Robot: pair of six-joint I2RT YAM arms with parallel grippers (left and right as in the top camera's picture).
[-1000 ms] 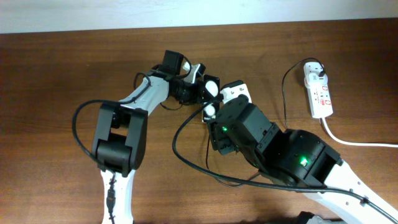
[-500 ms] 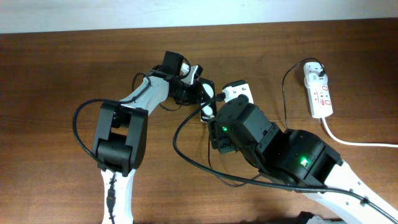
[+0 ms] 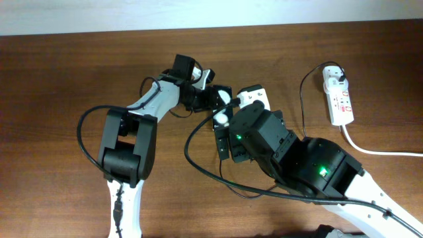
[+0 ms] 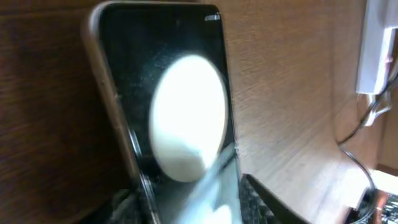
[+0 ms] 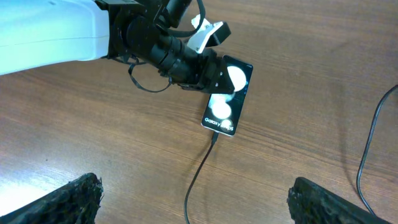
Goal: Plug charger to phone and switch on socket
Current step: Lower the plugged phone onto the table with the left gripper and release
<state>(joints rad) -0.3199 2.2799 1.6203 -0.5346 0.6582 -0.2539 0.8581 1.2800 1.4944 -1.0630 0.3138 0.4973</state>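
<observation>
The black phone (image 5: 227, 96), with two white spots and white text, lies on the wooden table. It also shows in the overhead view (image 3: 223, 119) and fills the left wrist view (image 4: 180, 112). My left gripper (image 5: 208, 73) is opening at its far end. The charger, a thin black cable (image 5: 196, 174), meets the phone's near end with its tip and runs toward me. In the overhead view the cable (image 3: 302, 106) leads to a white plug (image 3: 332, 73) in the socket (image 3: 340, 99), a white power strip with red marks. My right gripper (image 5: 205, 205) is open and empty above the cable, short of the phone.
The socket's thick white cord (image 3: 377, 151) runs off to the right. The socket also shows at the left wrist view's top right (image 4: 376, 50). The arms' thicker black cables (image 3: 198, 165) loop over the middle of the table. A white wall (image 3: 211, 13) borders the far edge.
My right arm has stayed in place. The phone and my left gripper have shifted only slightly.
</observation>
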